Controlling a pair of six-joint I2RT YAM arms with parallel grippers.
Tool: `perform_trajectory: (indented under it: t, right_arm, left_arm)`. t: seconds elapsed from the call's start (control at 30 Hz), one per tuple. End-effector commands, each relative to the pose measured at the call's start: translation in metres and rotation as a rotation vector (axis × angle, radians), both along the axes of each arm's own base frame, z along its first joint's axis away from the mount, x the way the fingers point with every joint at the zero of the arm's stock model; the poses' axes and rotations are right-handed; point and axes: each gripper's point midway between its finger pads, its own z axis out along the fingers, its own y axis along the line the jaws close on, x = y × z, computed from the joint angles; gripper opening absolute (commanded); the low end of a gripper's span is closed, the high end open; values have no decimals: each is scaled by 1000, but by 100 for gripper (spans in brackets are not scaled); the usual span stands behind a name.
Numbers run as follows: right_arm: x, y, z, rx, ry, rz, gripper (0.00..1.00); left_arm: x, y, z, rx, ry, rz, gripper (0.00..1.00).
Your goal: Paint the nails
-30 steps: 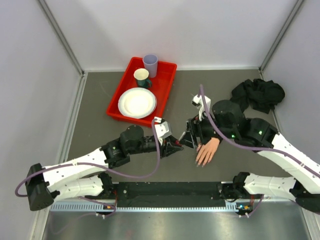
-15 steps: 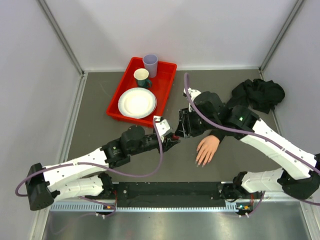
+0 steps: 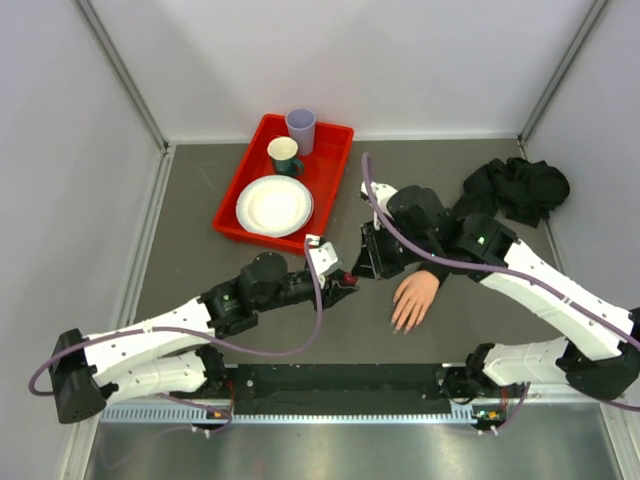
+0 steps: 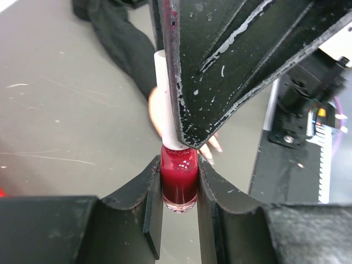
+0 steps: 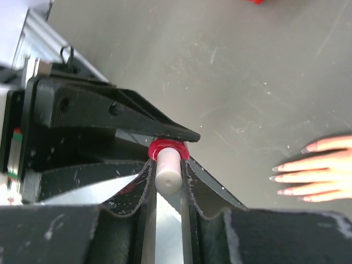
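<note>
Overhead; both wrist close-ups on bottle

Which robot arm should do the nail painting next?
Right. The right end effector grips the white brush cap, close to the mannequin hand and its nails. The left end effector only holds the polish bottle.

The grey bench carries a red tray at the far left, a black cloth at the far right, and a hand lying palm down near the front middle.

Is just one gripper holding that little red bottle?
No: the left gripper clamps the bottle, while the right gripper clamps its white cap.
</note>
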Motion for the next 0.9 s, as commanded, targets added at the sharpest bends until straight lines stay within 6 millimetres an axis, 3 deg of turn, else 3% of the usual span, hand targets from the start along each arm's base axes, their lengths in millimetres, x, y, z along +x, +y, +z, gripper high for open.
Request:
perform_trajectory:
  t: [0.0, 0.17, 0.4, 0.6, 0.73, 0.77, 0.87]
  right_arm:
    - [-11, 12, 14, 85, -87, 162, 0]
    - [-45, 15, 24, 204, -184, 432, 0]
    - [-88, 16, 47, 369, -261, 722, 0]
    - [-103, 11, 56, 438, -335, 814, 0]
    - [-91, 5, 47, 364, -368, 755, 0]
    - [-87, 4, 47, 350, -368, 729, 4]
    - [-64, 1, 46, 287, -331, 546, 38]
  left_arm:
    - [-33, -4, 28, -110, 4, -157, 0]
    - [-80, 1, 52, -206, 7, -398, 0]
    - [-126, 7, 83, -285, 79, -647, 0]
    - [-127, 0, 84, -277, 108, -678, 0]
    - [-117, -5, 80, -269, 105, -626, 0]
    - [-111, -6, 79, -262, 87, -593, 0]
    - [-78, -12, 68, -212, 59, -414, 0]
